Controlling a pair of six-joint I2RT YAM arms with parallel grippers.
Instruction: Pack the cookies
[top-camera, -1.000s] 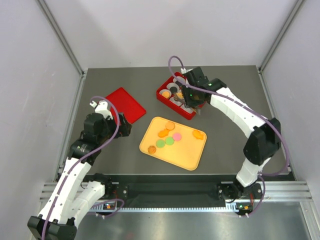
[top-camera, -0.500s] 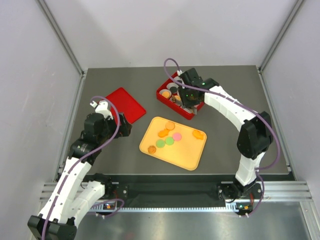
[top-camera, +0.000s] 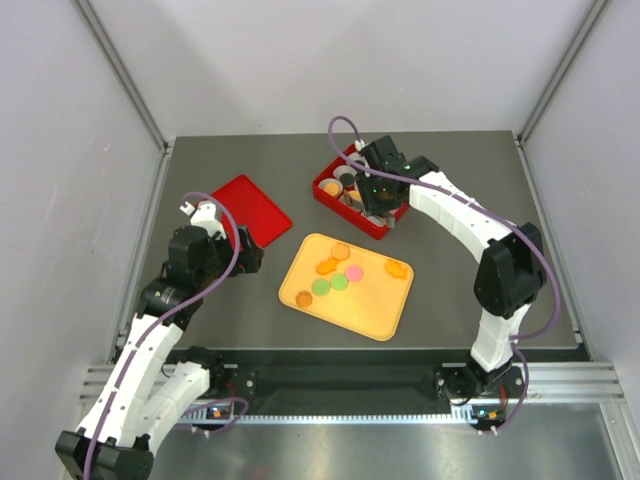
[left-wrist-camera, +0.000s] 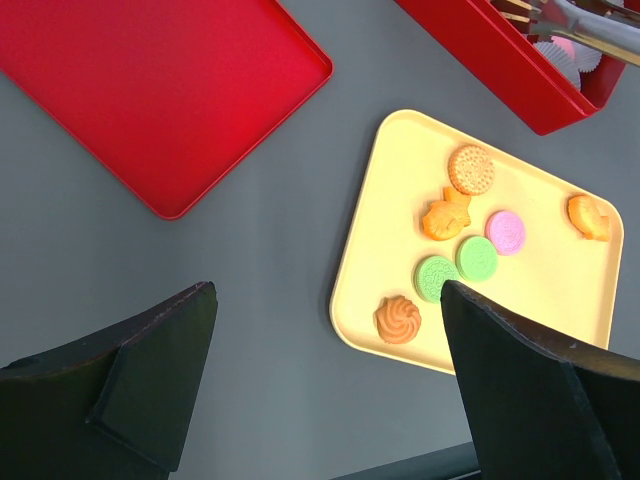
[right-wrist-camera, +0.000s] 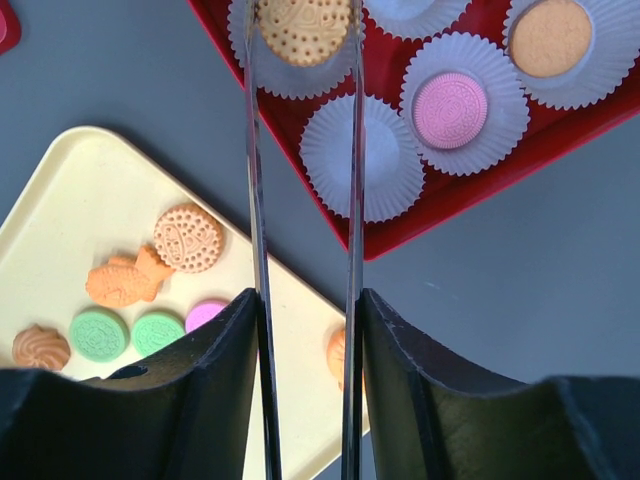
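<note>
Several cookies lie on a yellow tray: a round tan one, an orange fish, a pink one, two green ones and an orange swirl. My right gripper is over the red box. Its long thin blades are shut on a round tan cookie just above a white paper cup. Other cups hold a pink cookie and an orange cookie. My left gripper is open and empty above the table, left of the tray.
A flat red lid lies on the table left of the box, near my left gripper. An empty paper cup sits at the box's near edge. Another orange cookie lies at the tray's right end.
My right gripper has moved a little left and back over the red box with the tan cookie, then held still. The left arm has not moved.
</note>
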